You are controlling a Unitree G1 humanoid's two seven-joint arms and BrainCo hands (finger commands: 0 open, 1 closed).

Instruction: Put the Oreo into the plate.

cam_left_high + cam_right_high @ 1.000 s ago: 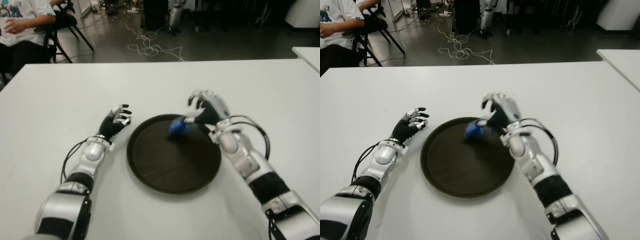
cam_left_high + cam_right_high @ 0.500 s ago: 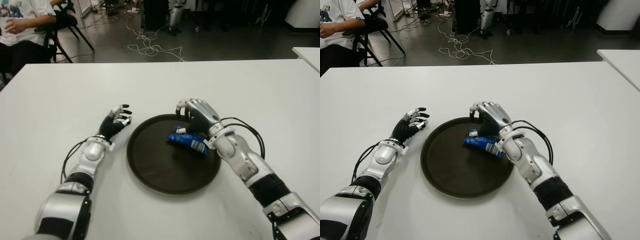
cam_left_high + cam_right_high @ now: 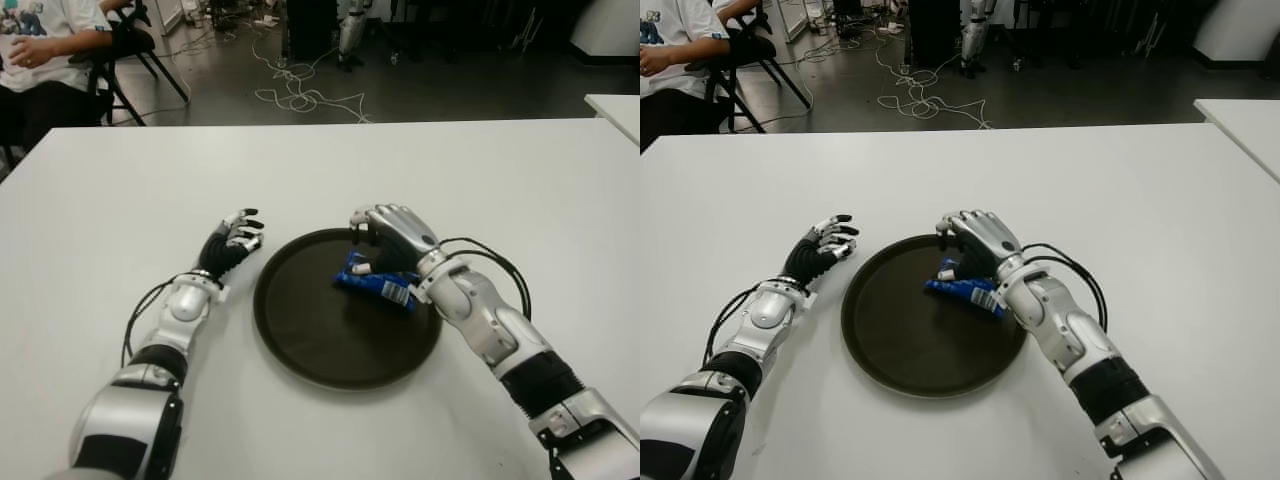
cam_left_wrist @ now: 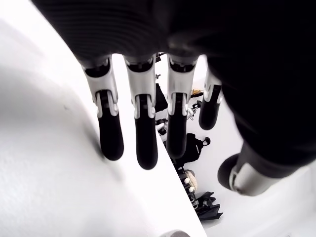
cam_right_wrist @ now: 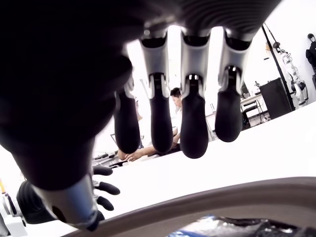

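Observation:
The Oreo is a blue packet lying flat in the right part of the dark round plate. My right hand hovers just over the packet's far side. In the right wrist view its fingers hang straight and spread, with the Oreo below them on the plate's rim side, not gripped. My left hand shows on the white table just left of the plate, fingers relaxed and holding nothing.
A seated person and a folding chair are beyond the table's far left corner. Cables lie on the floor behind. Another white table's corner shows at the right.
A second ago my right hand carried the Oreo over the plate's far side. It lowered the packet onto the plate and the fingers came off it. The left hand stayed put.

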